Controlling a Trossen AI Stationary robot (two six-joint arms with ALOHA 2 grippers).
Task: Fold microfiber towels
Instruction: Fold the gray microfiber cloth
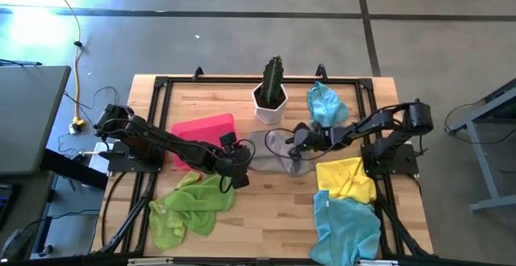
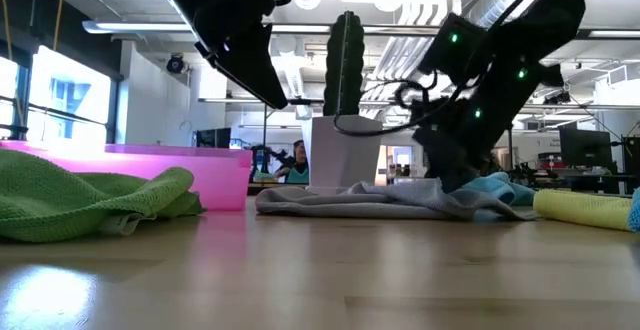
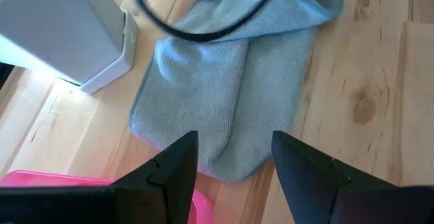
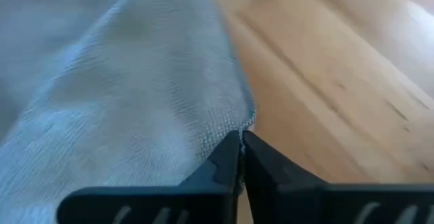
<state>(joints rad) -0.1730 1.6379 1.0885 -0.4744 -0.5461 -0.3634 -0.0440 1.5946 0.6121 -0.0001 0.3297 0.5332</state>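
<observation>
A grey microfiber towel (image 1: pixel 274 147) lies rumpled on the middle of the table, in front of the potted cactus; it also shows as the grey towel (image 3: pixel 224 95) and grey towel (image 2: pixel 380 202). My right gripper (image 4: pixel 241 149) comes down from the right and is shut on its edge. My left gripper (image 3: pixel 234 163) hovers open above the table just left of the towel, its fingers clear of the cloth. A lime green towel (image 1: pixel 189 205) lies bunched at the near left; yellow (image 1: pixel 347 177) and light blue (image 1: pixel 347 226) towels lie at the near right. My right gripper pinches the grey towel's edge (image 4: pixel 245 119) between its two fingertips, on the towel's right-hand side. The fingers slant down from the table's right. The towel lies slack on the table (image 2: pixel 330 203); one layer or several, I cannot tell.
A pink tray (image 1: pixel 201 133) stands at the left behind my left arm. A cactus in a white pot (image 1: pixel 270 97) stands at the far middle, with another light blue towel (image 1: pixel 326 105) to its right. A black frame (image 1: pixel 161 85) edges the table. Bare wood (image 1: pixel 274 218) lies at the near middle.
</observation>
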